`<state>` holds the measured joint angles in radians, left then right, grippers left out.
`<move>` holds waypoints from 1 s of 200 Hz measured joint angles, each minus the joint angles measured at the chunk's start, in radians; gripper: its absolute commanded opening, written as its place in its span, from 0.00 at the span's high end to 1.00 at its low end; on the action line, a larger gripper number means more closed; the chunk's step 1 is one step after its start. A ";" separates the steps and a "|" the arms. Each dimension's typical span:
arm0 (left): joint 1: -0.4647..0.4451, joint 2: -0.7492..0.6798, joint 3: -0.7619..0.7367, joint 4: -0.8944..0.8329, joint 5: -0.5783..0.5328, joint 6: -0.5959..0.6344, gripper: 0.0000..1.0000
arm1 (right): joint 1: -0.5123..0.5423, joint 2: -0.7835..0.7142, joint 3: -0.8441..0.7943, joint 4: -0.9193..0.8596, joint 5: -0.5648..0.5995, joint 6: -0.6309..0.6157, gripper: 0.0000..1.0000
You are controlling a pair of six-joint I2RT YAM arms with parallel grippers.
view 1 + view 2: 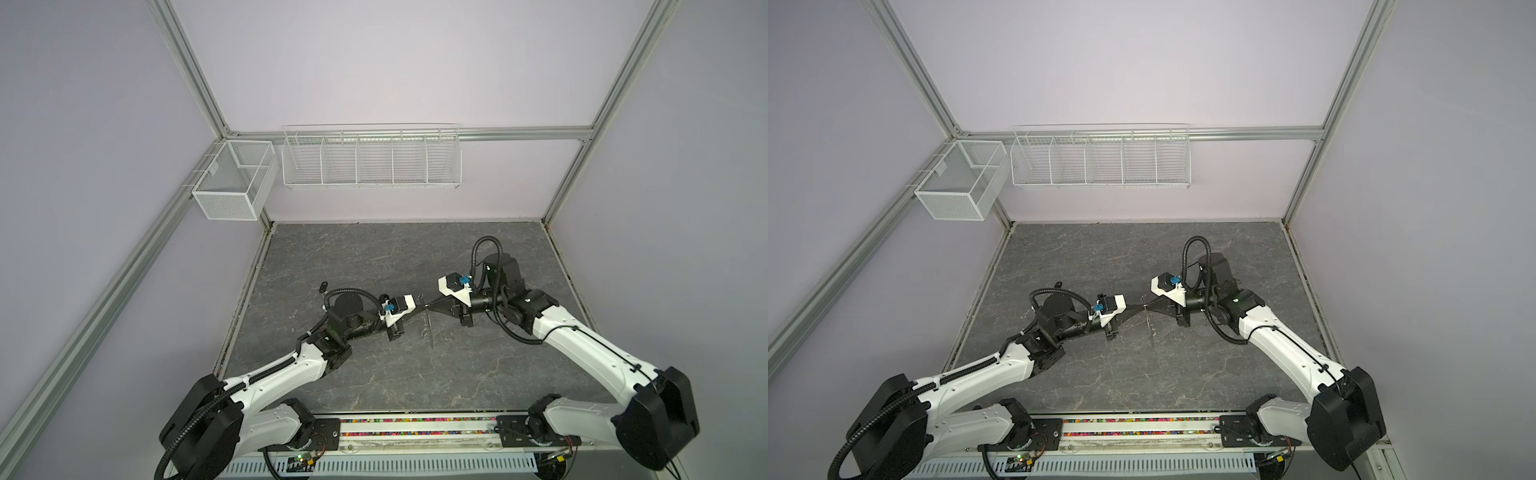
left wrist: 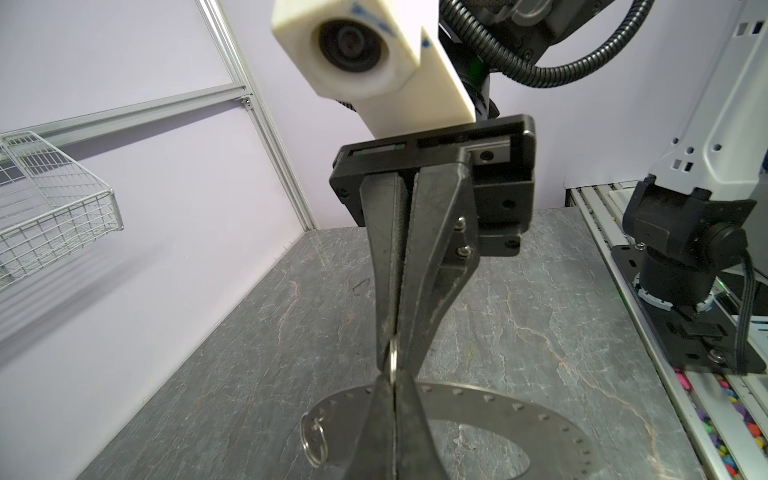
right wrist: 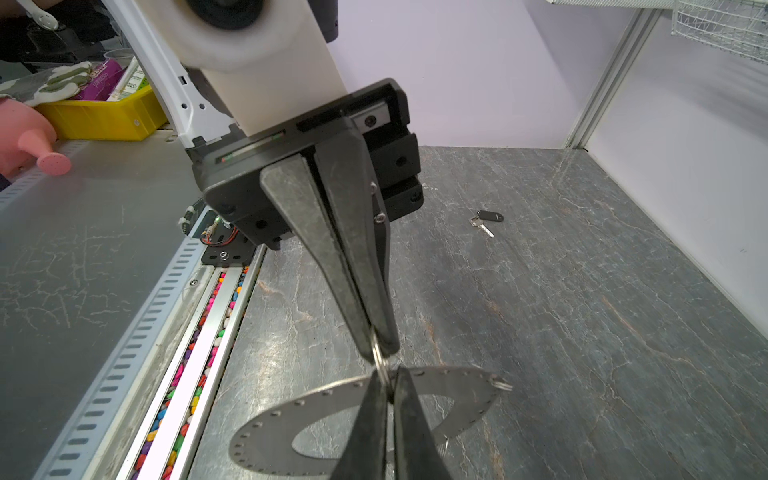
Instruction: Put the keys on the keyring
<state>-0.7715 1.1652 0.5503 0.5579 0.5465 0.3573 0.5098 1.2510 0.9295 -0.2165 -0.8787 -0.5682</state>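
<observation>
Two-gripper pinch on the keyring (image 2: 538, 432) above the grey tabletop (image 1: 374, 257).

Shows the left gripper (image 2: 392, 380) and the right gripper (image 3: 389, 376) meeting tip to tip over mid-table, each with fingers pressed fully together on the same small wire loop (image 2: 392, 365) threaded through the keyring's rim. Presents the keyring (image 1: 429, 330) edge-on in both top views, hanging upright just below the joined fingertips; from the wrist cameras, reveals its flat grey face, wide central hole and row of tiny rim holes. Carries a second wire loop (image 2: 314, 440) dangling from another rim hole. Leaves the black-headed key (image 3: 490, 216) lying flat on the tabletop, well apart from the keyring, on the far side of the left arm.
</observation>
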 measured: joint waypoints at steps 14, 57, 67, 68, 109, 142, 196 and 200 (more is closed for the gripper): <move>0.000 0.000 0.001 -0.008 0.000 0.005 0.92 | 0.000 0.000 0.002 -0.013 0.002 -0.001 0.93; 0.001 -0.005 0.016 -0.093 -0.047 0.063 0.69 | 0.000 0.021 0.055 -0.111 0.032 -0.002 0.93; 0.001 -0.011 0.029 -0.133 -0.062 0.079 0.68 | 0.000 0.037 0.081 -0.145 0.045 -0.003 0.93; 0.001 -0.013 0.030 -0.138 -0.065 0.081 0.68 | 0.000 0.040 0.085 -0.150 0.047 -0.004 0.93; -0.001 -0.080 0.079 -0.285 -0.132 0.163 0.67 | 0.002 0.121 0.192 -0.311 0.101 -0.020 0.93; -0.014 -0.079 0.133 -0.364 -0.151 0.205 0.70 | 0.010 0.135 0.217 -0.386 0.143 -0.038 0.93; -0.026 -0.019 0.188 -0.452 -0.169 0.236 0.71 | 0.032 0.142 0.261 -0.448 0.183 -0.055 0.93; -0.027 -0.015 0.193 -0.455 -0.169 0.237 0.72 | 0.035 0.142 0.262 -0.450 0.185 -0.055 0.93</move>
<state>-0.7982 1.1500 0.7429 0.1032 0.3771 0.5938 0.5446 1.3930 1.1915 -0.6662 -0.6941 -0.6235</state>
